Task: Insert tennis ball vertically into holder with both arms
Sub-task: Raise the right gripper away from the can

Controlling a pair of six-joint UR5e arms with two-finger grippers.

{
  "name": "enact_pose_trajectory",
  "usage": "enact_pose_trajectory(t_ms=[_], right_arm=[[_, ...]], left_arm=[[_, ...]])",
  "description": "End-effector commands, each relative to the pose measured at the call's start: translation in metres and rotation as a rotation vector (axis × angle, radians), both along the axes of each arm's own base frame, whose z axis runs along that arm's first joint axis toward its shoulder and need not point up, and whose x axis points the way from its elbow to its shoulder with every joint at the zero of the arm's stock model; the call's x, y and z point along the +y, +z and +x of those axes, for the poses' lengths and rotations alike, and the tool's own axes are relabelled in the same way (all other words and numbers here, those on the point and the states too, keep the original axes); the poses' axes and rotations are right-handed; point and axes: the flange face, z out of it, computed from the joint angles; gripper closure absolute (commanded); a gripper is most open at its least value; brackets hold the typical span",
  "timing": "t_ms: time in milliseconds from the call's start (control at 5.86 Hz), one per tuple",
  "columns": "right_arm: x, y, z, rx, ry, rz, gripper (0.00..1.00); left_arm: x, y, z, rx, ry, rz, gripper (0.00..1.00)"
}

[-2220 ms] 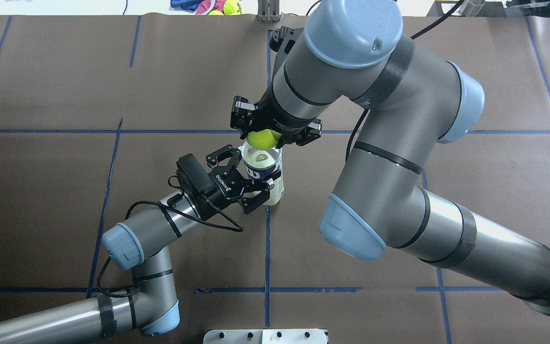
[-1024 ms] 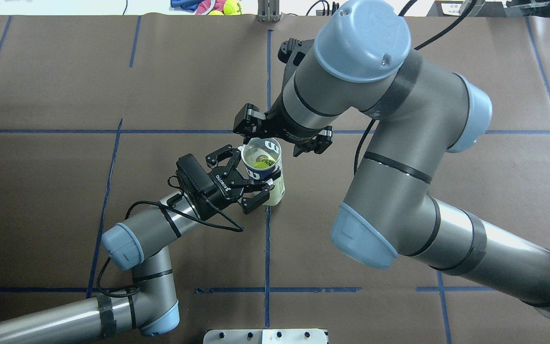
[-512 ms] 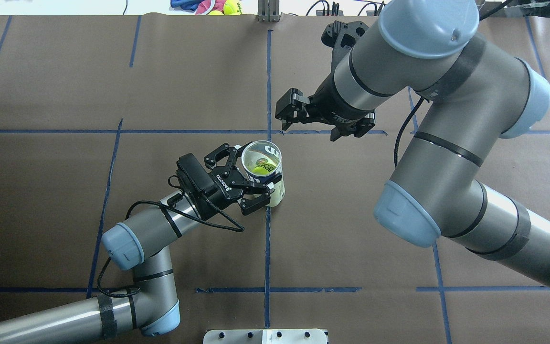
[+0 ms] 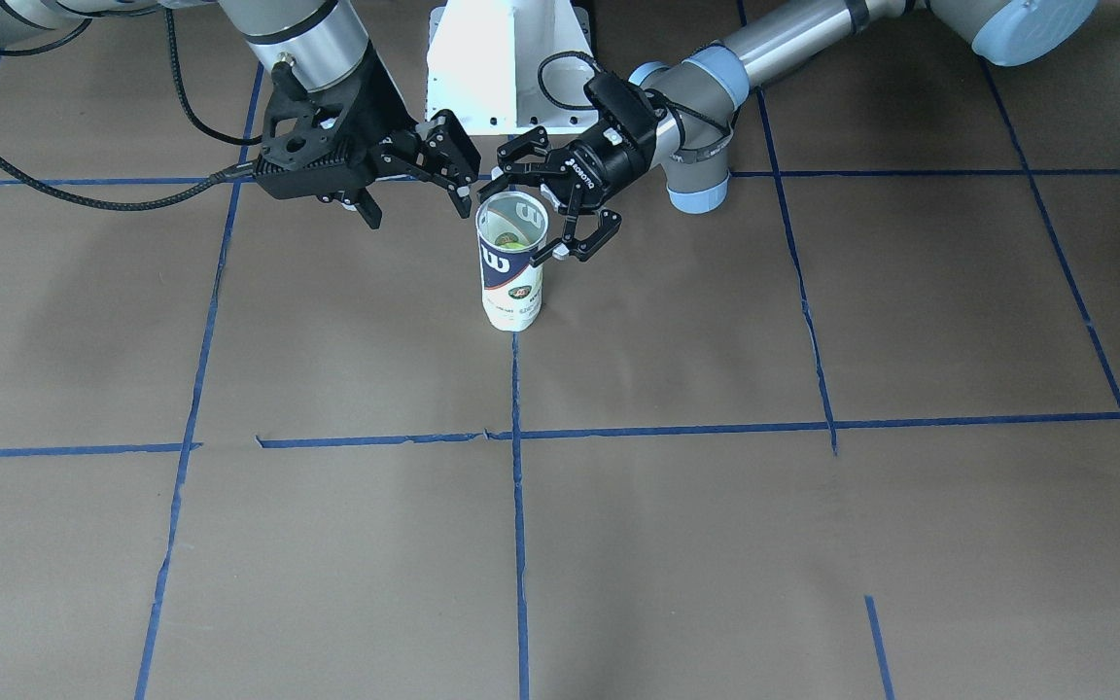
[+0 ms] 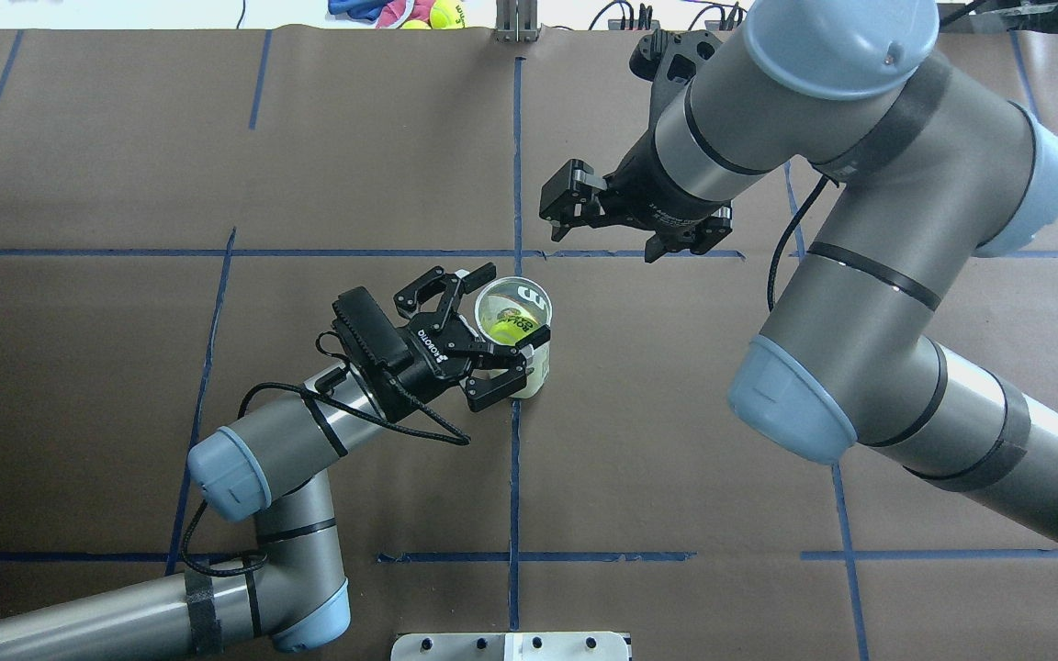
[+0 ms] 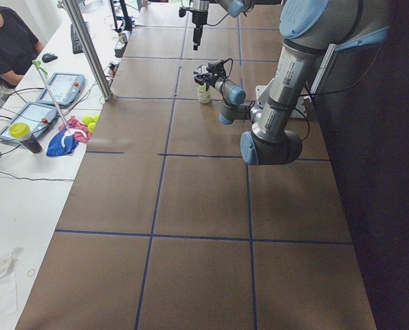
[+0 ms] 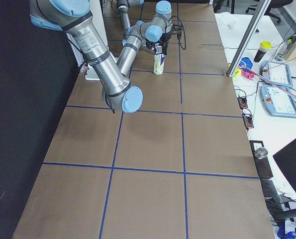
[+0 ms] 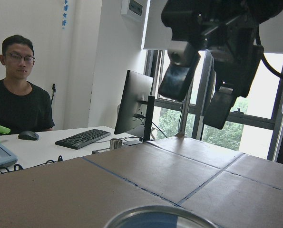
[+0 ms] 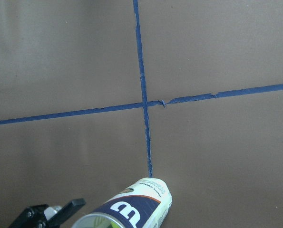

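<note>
The holder (image 5: 534, 375) stands upright on a blue tape line, open end up. It also shows in the front view (image 4: 511, 282) and the right wrist view (image 9: 136, 205). The tennis ball (image 5: 505, 323) lies inside it, low down, visible through the rim (image 4: 511, 239). My left gripper (image 5: 504, 308) reaches in sideways with its jaws spread on either side of the holder's upper part (image 4: 513, 224). My right gripper (image 5: 625, 234) is open and empty, hovering beyond and to the right of the holder (image 4: 419, 194). It hangs beyond the holder's rim (image 8: 155, 221) in the left wrist view (image 8: 198, 95).
Spare tennis balls and cloth (image 5: 442, 11) lie past the table's far edge. A white base plate (image 5: 511, 645) is at the near edge, with the white pedestal (image 4: 507, 58) behind the holder. An operator (image 6: 5, 41) sits at a side desk with tablets.
The right gripper let the ball drop into the holder, then moved away to the right, empty. The left gripper shifted slightly and its jaws now stand a little off the holder.
</note>
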Motion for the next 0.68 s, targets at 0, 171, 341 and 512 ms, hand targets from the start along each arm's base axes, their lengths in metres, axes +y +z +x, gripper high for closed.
enact_pose_trajectory(t_ms=[0, 171, 341, 512], right_arm=[[-0.015, -0.001, 0.026, -0.022, -0.015, -0.008, 0.01], [-0.028, 0.017, 0.051, -0.025, -0.026, -0.032, 0.01], [-0.037, 0.041, 0.063, 0.006, -0.025, -0.024, 0.01], [-0.047, 0.066, 0.078, 0.040, -0.028, -0.001, 0.01]], left_arm=[[0.004, -0.021, -0.013, 0.021, 0.000, 0.006, 0.00], [0.003, -0.030, -0.020, 0.026, -0.004, 0.003, 0.00], [-0.009, -0.031, -0.028, 0.030, -0.025, 0.002, 0.00], [-0.037, -0.031, -0.047, 0.015, -0.077, -0.008, 0.00]])
